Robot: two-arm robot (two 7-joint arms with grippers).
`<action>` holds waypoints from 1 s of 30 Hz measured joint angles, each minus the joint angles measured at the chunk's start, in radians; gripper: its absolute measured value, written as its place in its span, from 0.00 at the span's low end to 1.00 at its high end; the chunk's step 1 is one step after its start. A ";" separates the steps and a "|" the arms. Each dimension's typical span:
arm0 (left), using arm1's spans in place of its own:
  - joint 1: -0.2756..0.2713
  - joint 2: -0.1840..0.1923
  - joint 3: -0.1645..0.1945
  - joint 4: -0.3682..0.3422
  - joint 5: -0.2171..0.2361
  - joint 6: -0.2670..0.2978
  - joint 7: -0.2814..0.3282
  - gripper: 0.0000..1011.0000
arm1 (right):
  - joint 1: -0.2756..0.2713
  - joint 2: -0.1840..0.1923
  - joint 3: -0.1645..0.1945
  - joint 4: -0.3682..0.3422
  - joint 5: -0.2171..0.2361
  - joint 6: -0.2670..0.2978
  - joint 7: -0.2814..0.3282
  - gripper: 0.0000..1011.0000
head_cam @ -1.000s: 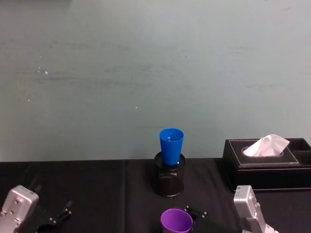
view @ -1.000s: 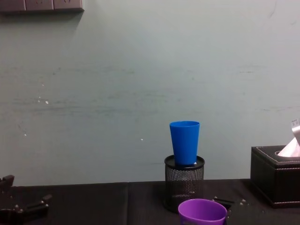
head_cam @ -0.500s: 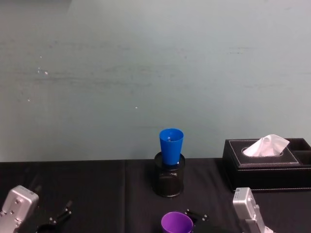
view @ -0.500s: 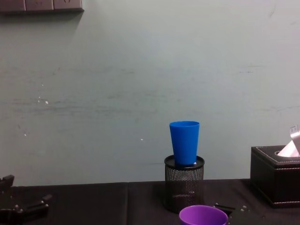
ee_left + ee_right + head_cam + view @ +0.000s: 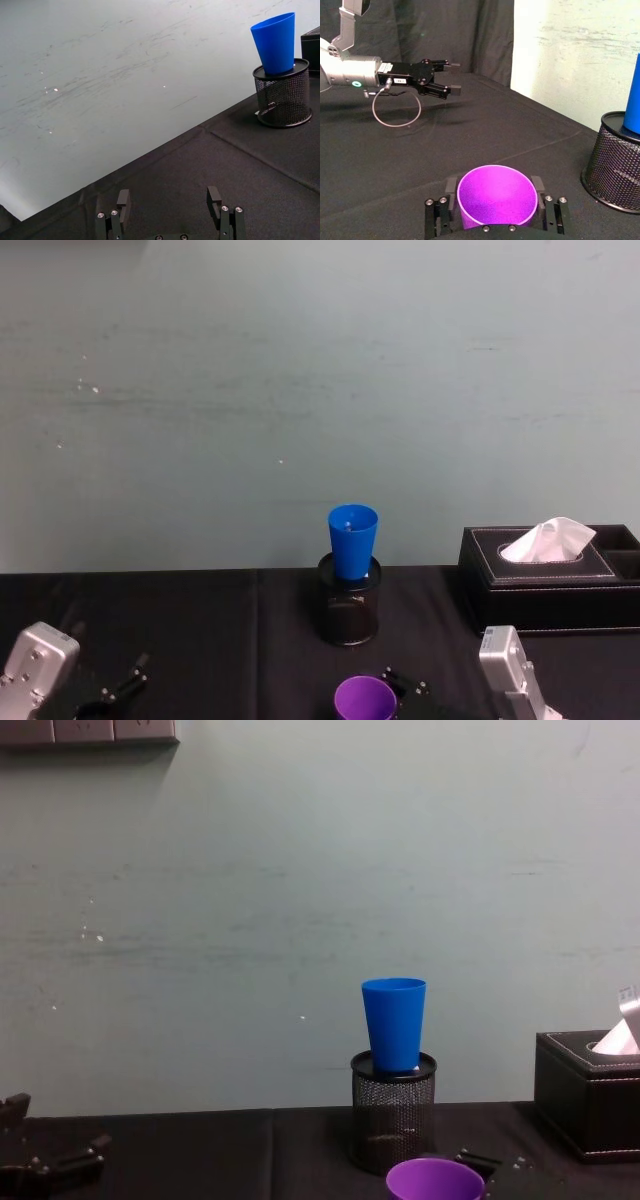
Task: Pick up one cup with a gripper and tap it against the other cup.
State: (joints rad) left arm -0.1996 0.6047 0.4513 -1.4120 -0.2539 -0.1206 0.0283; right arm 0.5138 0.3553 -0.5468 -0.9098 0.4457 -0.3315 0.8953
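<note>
Right gripper (image 5: 495, 212) is opening around the purple cup (image 5: 496, 196), a finger on either side of it, cup upright, mouth up. Tap looks done, purple cup set back down: the blue cup (image 5: 632, 97) stands ahead of this gripper and higher, standing on the mesh pen holder (image 5: 615, 162), well apart from the purple cup. Next move calls for opening fully and backing away from the purple cup; left gripper (image 5: 170, 217) idle and spread wide, holding nothing.

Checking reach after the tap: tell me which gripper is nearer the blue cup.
Right. The right gripper, open around the purple cup, sits just in front of the blue cup on its mesh holder. The left gripper is open, far off to the left.
</note>
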 joint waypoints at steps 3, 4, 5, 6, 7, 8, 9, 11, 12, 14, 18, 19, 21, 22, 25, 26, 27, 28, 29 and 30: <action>0.000 0.000 0.000 0.000 0.000 0.000 0.000 0.99 | 0.000 0.000 0.000 -0.001 0.000 0.000 0.000 0.93; 0.000 0.000 0.000 0.000 0.000 0.000 0.000 0.99 | 0.000 0.000 0.000 -0.001 0.000 0.000 0.000 0.96; 0.000 0.000 0.000 0.000 0.000 0.000 0.000 0.99 | 0.000 0.000 0.000 -0.001 0.000 0.000 0.000 0.99; 0.000 0.000 0.000 0.000 0.000 0.000 0.000 0.99 | -0.001 0.001 0.000 -0.001 0.000 0.000 0.000 0.99; 0.000 0.000 0.000 0.000 0.000 0.000 0.000 0.99 | -0.001 0.001 0.000 -0.001 0.000 0.000 -0.001 0.99; 0.000 0.000 0.000 0.000 0.000 0.000 0.000 0.99 | -0.001 0.001 0.000 -0.001 0.000 0.000 -0.001 0.99; 0.000 0.000 0.000 0.000 0.000 0.000 0.000 0.99 | -0.001 0.001 0.000 -0.002 0.000 0.000 -0.001 0.99; 0.000 0.000 0.000 0.000 0.000 0.000 0.000 0.99 | -0.001 0.001 0.000 -0.002 0.000 0.000 -0.001 0.99; 0.000 0.000 0.000 0.000 0.000 0.000 0.000 0.99 | -0.001 0.001 0.000 -0.002 0.000 0.000 -0.001 0.99; 0.000 0.000 0.000 0.000 0.000 0.000 0.000 0.99 | -0.001 0.001 0.000 -0.002 0.000 0.000 -0.001 0.99; 0.000 0.000 0.000 0.000 0.000 0.000 0.000 0.99 | -0.003 0.001 0.000 -0.007 -0.001 -0.003 -0.003 0.99; 0.000 0.000 0.000 0.000 0.000 0.000 0.000 0.99 | -0.005 0.002 0.001 -0.016 -0.002 -0.010 -0.004 0.99; 0.000 0.000 0.000 0.000 0.000 0.000 0.000 0.99 | -0.008 0.002 0.004 -0.024 -0.002 -0.016 -0.005 0.99; 0.000 0.000 0.000 0.000 0.000 0.000 0.000 0.99 | -0.009 0.002 0.006 -0.027 -0.002 -0.019 -0.006 0.99; 0.000 0.000 0.000 0.000 0.000 0.000 0.000 0.99 | -0.014 0.001 0.014 -0.041 0.003 -0.032 -0.008 0.99; 0.000 0.000 0.000 0.000 0.000 0.000 0.000 0.99 | -0.016 0.000 0.019 -0.047 0.008 -0.039 -0.011 0.99; 0.000 0.000 0.000 0.000 0.000 0.000 0.000 0.99 | -0.017 -0.001 0.022 -0.049 0.010 -0.042 -0.013 0.99; 0.000 0.000 0.000 0.000 0.000 0.000 0.000 0.99 | -0.021 -0.003 0.028 -0.056 0.011 -0.050 -0.022 0.99; 0.000 0.000 0.000 0.000 0.000 0.000 0.000 0.99 | -0.021 -0.003 0.028 -0.056 0.011 -0.050 -0.022 0.99; 0.000 0.000 0.000 0.000 0.000 0.000 0.000 0.99 | -0.026 -0.005 0.035 -0.063 0.011 -0.060 -0.039 0.99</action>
State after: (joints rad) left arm -0.1996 0.6047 0.4514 -1.4120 -0.2539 -0.1205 0.0283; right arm 0.4882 0.3505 -0.5114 -0.9731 0.4570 -0.3912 0.8563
